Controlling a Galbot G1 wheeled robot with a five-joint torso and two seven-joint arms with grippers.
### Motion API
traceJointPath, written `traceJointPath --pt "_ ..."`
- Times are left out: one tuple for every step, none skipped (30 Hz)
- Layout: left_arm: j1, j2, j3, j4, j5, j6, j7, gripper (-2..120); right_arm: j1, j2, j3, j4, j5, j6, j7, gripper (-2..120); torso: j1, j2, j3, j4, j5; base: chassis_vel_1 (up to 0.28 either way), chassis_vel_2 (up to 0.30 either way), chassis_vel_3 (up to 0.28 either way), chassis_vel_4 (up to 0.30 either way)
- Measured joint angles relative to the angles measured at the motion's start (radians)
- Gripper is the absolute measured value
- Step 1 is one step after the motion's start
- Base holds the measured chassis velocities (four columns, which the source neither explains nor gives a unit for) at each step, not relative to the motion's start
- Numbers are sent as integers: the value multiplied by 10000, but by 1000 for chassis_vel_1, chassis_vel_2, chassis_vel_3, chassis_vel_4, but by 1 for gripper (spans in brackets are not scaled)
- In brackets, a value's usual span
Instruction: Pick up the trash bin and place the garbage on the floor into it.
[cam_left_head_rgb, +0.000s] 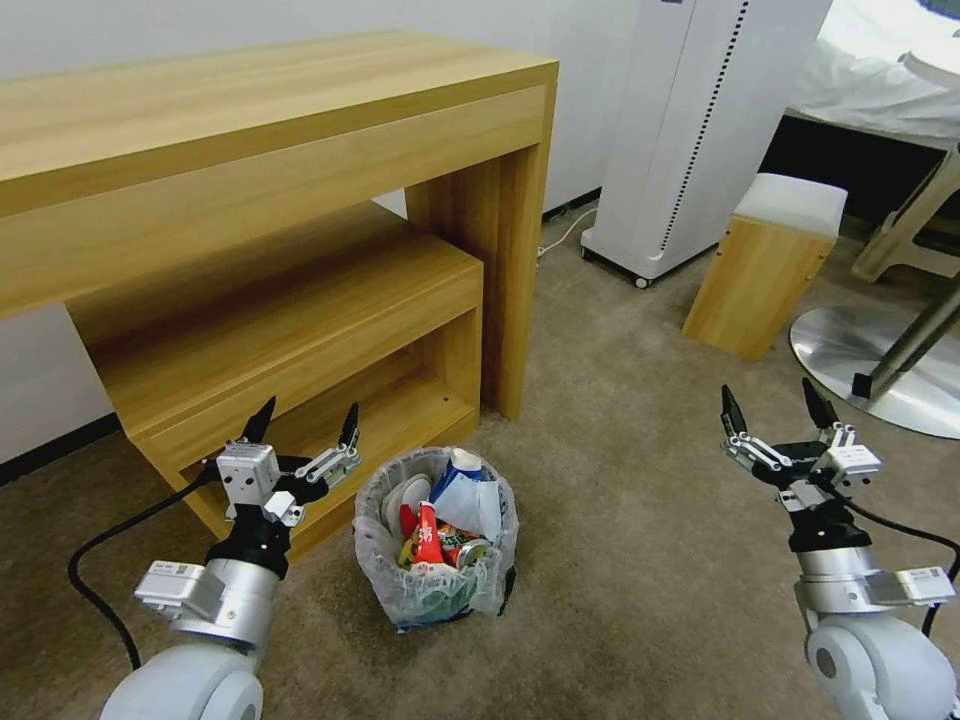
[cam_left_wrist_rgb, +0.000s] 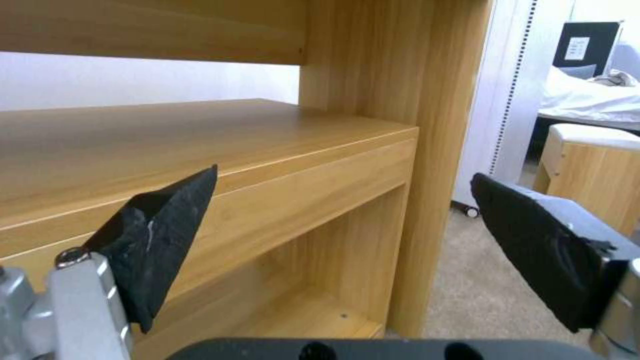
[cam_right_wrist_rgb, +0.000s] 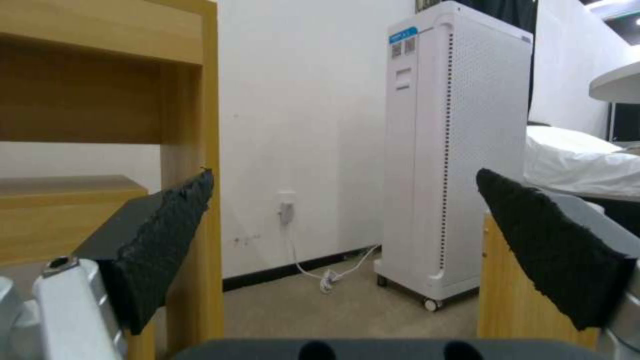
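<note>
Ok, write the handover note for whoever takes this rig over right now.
Left pincer: open, empty, raised beside the wooden shelf unit.
Right pincer: open, empty, raised over bare floor.
The trash bin stands on the floor between the arms, touched by neither pincer.
The garbage fills it: wrappers, a crushed can, white pieces.
Done: litter is binned; the carpet in view shows none.
Left: apparently nothing, unless litter lies outside these views.

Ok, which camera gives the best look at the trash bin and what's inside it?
The head view: the trash bin stands on the floor between the open left gripper and right gripper, with garbage filling it. The wrist views face the wooden shelf and white tower unit instead.
</note>
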Motion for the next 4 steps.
traceJointPath --pt "0 0 0 1 1 -1 0 100 1 0 0 0 0 0 -1 100 0 0 0 0 0 0 0 0 0" --pt "0 -1 0 2 2 -2 1 100 2 0 0 -1 0 0 -2 100 0 1 0 0 0 0 0 0 0" --pt "0 -1 0 2 2 -2 1 100 2 0 0 -1 0 0 -2 100 0 1 0 0 0 0 0 0 0" --pt "0 0 0 3 3 -2 0 100 2 0 -1 0 0 0 -4 100 0 0 0 -1 0 0 0 0 0"
